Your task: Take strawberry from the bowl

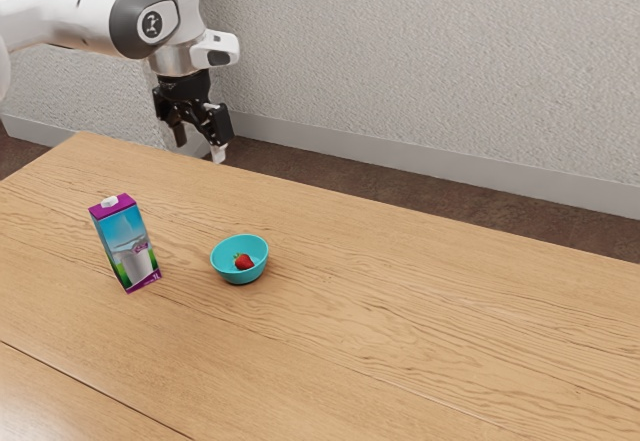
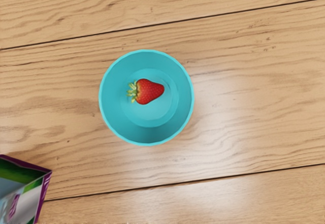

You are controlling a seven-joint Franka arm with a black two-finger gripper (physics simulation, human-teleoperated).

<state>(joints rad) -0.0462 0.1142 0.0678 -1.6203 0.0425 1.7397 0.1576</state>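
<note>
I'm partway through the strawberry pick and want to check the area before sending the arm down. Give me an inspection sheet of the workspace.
Surface: wooden table with visible grain and dark seams between planks.
Job's things: strawberry lying inside the turquoise bowl, which stands upright.
Clutter: one carton, standing on the exterior view's left of the bowl, not touching it.
Gripper: open and empty, fingers apart, raised above table height.
Cables: nothing seen.
Surroundings: pale textured wall with a grey baseboard, dark brown floor.
</note>
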